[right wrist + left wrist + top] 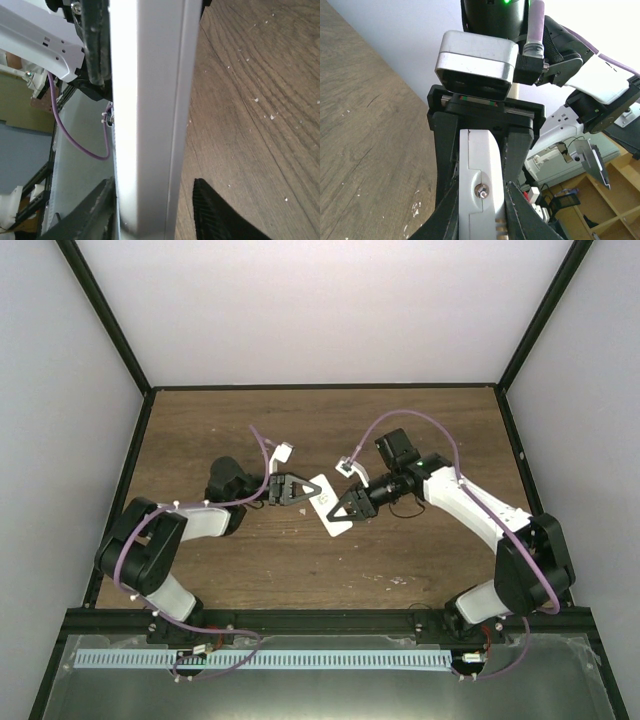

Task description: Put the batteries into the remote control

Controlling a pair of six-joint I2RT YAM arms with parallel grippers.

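Observation:
The white remote control is held above the table's middle between both grippers. My left gripper is shut on one end of it; in the left wrist view both fingers press the remote's sides at my gripper, and a small round metal part shows in the end face. My right gripper is open around the other end. In the right wrist view the remote's long edge lies against one finger, with a gap to the other finger. No orange-red batteries show in any view.
The wooden table carries small white crumbs. White walls and black frame posts close in the back and sides. A slotted white rail runs along the near edge below the arm bases.

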